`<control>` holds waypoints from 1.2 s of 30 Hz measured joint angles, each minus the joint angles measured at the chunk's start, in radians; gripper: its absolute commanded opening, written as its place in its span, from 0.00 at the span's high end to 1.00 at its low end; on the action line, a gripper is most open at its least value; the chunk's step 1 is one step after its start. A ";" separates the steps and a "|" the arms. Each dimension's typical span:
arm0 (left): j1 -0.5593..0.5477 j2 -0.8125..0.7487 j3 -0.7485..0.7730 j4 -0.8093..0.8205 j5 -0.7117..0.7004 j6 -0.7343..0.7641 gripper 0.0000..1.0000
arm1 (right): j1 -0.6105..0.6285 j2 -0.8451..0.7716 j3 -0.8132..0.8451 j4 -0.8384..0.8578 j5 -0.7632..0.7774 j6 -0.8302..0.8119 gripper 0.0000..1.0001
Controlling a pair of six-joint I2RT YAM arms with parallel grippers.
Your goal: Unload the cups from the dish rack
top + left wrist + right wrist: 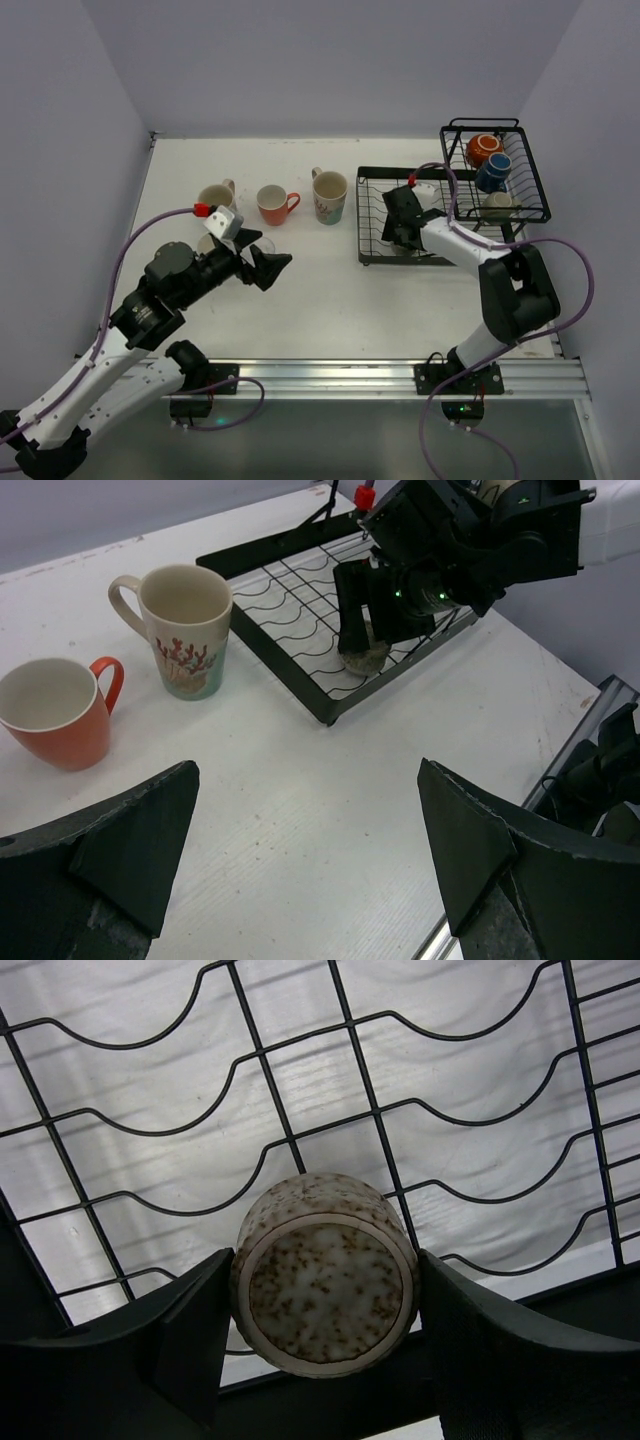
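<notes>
Right tool (325, 1300) is clamped on a speckled cup (325, 1295), with its dark, wedge-shaped fingers (180, 1330) pressed against opposite sides of the round wall. The cup is cream with brown flecks and a matte, stoneware look. Its flat circular end faces the wrist camera, and it sits on the flat tray (265, 643) of the dish rack (362, 200), close to the near rim. The tray is thin black wire, with straight bars crossed by wavy ones. It lies on a white tabletop (330, 290) with a faintly ribbed surface.

Left tool (310, 860) hangs over bare tabletop with its two matte black fingers spread wide and nothing between them.

The raised basket (533, 185), also black wire, holds three cups in a row: an orange cup (484, 149), a blue cup (493, 170) and a pale cup (498, 205).

Three more stand upright on the tabletop left of the rack, each with a handle. They are a cream cup (215, 195), a glossy orange-red mug (55, 715) with a white inside, and a taller patterned mug (188, 630) printed with red coral-like branches above a teal foot. Another pale rim shows beside the left wrist, too hidden to make out.
</notes>
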 measured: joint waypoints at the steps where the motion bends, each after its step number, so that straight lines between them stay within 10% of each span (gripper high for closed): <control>1: 0.000 0.005 0.000 0.000 0.000 0.000 0.06 | 0.000 -0.008 -0.008 0.011 0.001 -0.001 0.59; 11: 0.000 0.079 0.000 0.029 0.050 -0.045 0.14 | 0.021 -0.233 -0.110 0.147 -0.053 -0.032 0.68; 22: 0.000 0.215 -0.153 0.365 0.221 -0.283 0.27 | 0.036 -0.645 -0.357 0.484 -0.515 0.118 0.71; 36: -0.100 0.494 -0.136 0.705 0.311 -0.472 0.32 | 0.077 -0.790 -0.546 0.827 -0.903 0.388 0.70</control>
